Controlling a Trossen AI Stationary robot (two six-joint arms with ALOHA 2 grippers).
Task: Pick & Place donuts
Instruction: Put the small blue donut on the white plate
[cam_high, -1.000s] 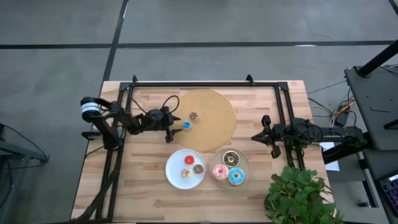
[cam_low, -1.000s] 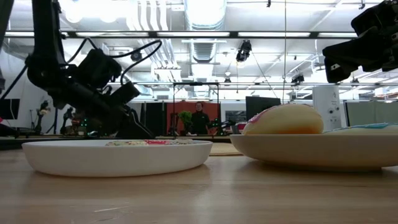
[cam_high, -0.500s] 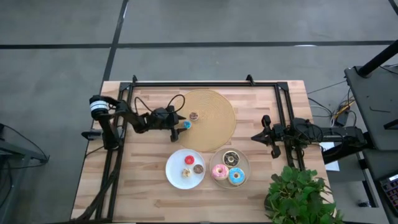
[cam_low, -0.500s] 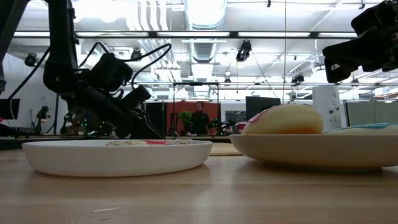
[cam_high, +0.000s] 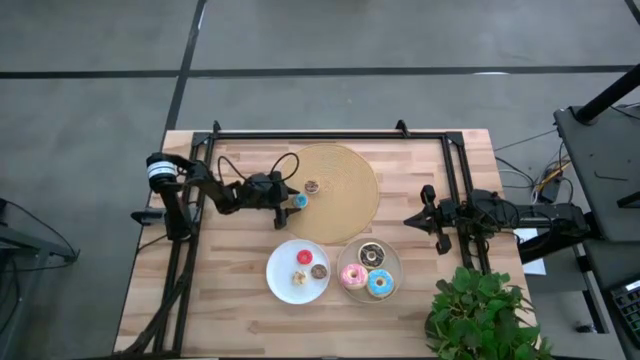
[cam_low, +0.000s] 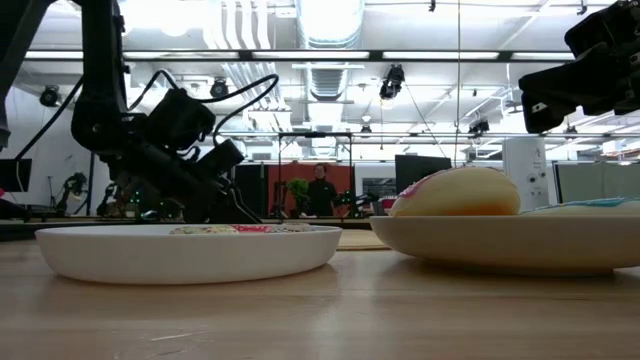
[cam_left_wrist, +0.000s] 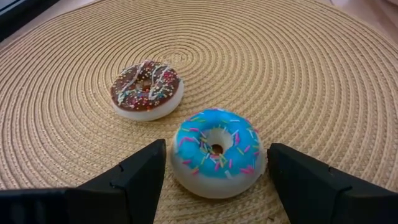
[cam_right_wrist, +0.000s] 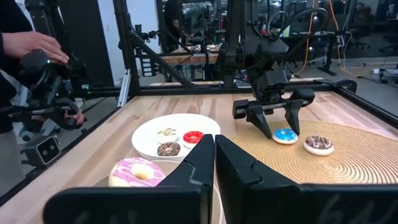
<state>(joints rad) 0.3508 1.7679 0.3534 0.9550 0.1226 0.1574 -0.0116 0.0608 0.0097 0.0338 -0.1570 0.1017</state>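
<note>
The tiny blue donut (cam_left_wrist: 216, 151) lies flat on the round tan woven board (cam_high: 345, 175), next to the tiny brown sprinkled donut (cam_left_wrist: 147, 89). My left gripper (cam_left_wrist: 214, 177) is open and low over the board, one finger on each side of the blue donut; I cannot tell whether they touch it. The right wrist view shows it straddling the blue donut (cam_right_wrist: 285, 135). One white plate (cam_high: 280, 285) holds the tan, red and brown tiny donuts. The other plate (cam_high: 393, 262) holds the pink (cam_high: 352, 276), light blue (cam_high: 380, 285) and chocolate (cam_high: 371, 254) donuts. My right gripper (cam_right_wrist: 214, 149) is shut and waits at the table's right side.
A dark metal frame (cam_high: 330, 134) runs along the table's far, left and right sides. A potted plant (cam_high: 480, 312) stands at the near right corner. A person's hand (cam_right_wrist: 37, 45) holds a controller beyond the table's near edge.
My left gripper has moved toward the table's right, along the board's edge up to the blue donut, so that its open fingers now stand on either side of it. The donuts have stayed where they were.
</note>
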